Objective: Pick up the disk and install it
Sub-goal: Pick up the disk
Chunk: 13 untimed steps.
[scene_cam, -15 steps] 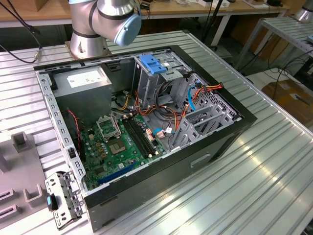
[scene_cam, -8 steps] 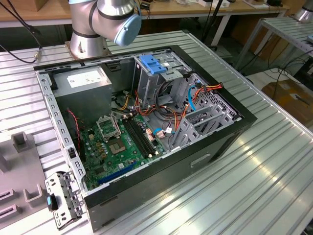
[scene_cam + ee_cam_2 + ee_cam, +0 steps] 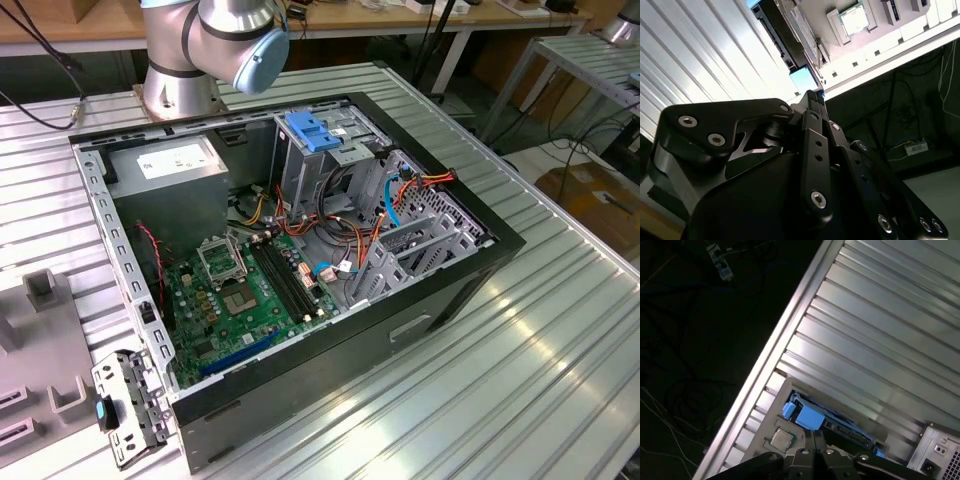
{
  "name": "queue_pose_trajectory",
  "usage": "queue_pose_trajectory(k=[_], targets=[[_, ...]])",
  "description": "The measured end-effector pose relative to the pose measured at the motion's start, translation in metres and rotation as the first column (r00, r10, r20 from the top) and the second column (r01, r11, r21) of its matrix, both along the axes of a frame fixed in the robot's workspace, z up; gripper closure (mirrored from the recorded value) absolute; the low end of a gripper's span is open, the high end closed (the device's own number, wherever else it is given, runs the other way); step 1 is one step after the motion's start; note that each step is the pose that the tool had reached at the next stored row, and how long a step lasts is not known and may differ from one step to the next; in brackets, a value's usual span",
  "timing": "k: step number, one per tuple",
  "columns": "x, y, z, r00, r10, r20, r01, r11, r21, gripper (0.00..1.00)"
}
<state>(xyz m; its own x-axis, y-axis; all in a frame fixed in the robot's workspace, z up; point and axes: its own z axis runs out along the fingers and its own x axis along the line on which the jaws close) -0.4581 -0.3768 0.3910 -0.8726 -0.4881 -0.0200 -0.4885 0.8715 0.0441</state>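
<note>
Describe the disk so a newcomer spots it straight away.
Start at the ribbed metal table in the first wrist view and follow it to the grey tray at its edge. The disk lies there, just ahead of the gripper. Unlike the small square chip beside it, it is a long dark slab with bright blue plastic fittings.

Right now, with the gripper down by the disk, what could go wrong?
The disk lies close to the table edge; a poor grasp by the gripper could tip it off. A processor chip sits right beside it and could get knocked. Loose cables crowd the open case and may snag it.
</note>
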Motion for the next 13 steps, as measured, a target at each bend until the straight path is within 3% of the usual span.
queue_pose_trajectory(k=[2, 9, 13], targets=[[0.0, 0.0, 0.0, 0.9991, 0.043, 0.0, -0.043, 0.9991, 0.0, 0.89], [0.0, 0.0, 0.0, 0.9988, 0.049, -0.0001, -0.049, 0.9988, -0.0001, 0.89], [0.0, 0.0, -0.0001, 0.9948, 0.102, -0.0001, -0.102, 0.9948, -0.0012, 0.89]])
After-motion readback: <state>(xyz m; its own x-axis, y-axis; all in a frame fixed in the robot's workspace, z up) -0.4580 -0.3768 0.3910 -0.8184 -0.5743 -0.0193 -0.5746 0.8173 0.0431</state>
